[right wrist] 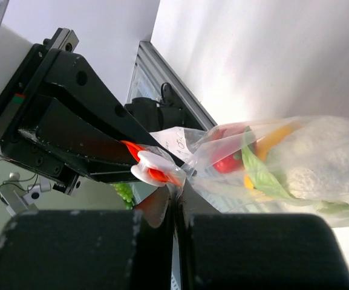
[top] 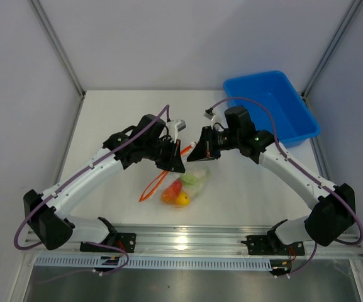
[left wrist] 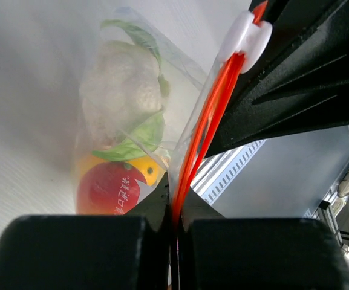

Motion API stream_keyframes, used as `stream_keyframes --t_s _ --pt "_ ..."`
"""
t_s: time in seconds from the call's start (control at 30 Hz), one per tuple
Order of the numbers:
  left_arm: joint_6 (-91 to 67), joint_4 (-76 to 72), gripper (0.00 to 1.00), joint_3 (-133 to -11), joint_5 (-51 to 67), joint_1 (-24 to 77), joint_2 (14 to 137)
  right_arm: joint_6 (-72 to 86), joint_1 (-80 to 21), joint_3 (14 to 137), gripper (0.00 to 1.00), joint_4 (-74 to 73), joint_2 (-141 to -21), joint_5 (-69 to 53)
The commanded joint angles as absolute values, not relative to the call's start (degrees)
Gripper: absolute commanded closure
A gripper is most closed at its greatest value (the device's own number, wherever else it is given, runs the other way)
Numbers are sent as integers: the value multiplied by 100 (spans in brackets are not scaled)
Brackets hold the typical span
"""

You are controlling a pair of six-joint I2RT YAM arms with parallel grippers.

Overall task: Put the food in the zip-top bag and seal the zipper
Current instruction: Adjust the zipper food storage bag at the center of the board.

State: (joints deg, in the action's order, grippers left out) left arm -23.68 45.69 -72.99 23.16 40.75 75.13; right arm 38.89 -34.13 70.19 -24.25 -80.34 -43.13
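Note:
The clear zip-top bag (top: 187,187) hangs between both grippers, its bottom near the table. Inside it are the white-and-green cauliflower lump (left wrist: 120,90), the red-orange piece (left wrist: 104,190) and the yellow-orange piece (left wrist: 145,170). My left gripper (left wrist: 175,208) is shut on the orange-red zipper (left wrist: 207,121). The zipper's white slider (left wrist: 245,36) sits at its far end, against the right gripper. My right gripper (right wrist: 179,193) is shut on the bag's clear edge just below the slider (right wrist: 153,168). In the top view the left gripper (top: 175,165) and the right gripper (top: 197,153) are close together above the bag.
A blue plastic bin (top: 272,107) stands at the back right. A loose end of the orange-red strip (top: 148,190) trails toward the front left of the bag. The aluminium rail (top: 187,239) runs along the table's near edge.

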Motion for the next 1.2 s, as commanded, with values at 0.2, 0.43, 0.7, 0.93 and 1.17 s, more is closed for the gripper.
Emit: stream_keyframes --t_s 0.2,0.43,0.7,0.93,1.17 --pt "-2197 4457 99 -7119 3012 4078 7278 3156 -3217 6794 78 -2128 -7884 -5229" --pt "-2329 4000 100 -6891 3936 4078 7190 3093 -3199 6320 61 -1311 -7655 -5642" --pt "-2610 3516 99 -6540 4350 4078 6979 3612 -3155 5766 75 42 -7550 -6336" --pt "-2803 3217 99 -6250 4360 4078 6829 3876 -3129 5344 90 563 -7304 -6504" --pt "-2821 3173 99 -6065 4255 4087 6803 4491 -3041 5010 100 1195 -7154 -6293"
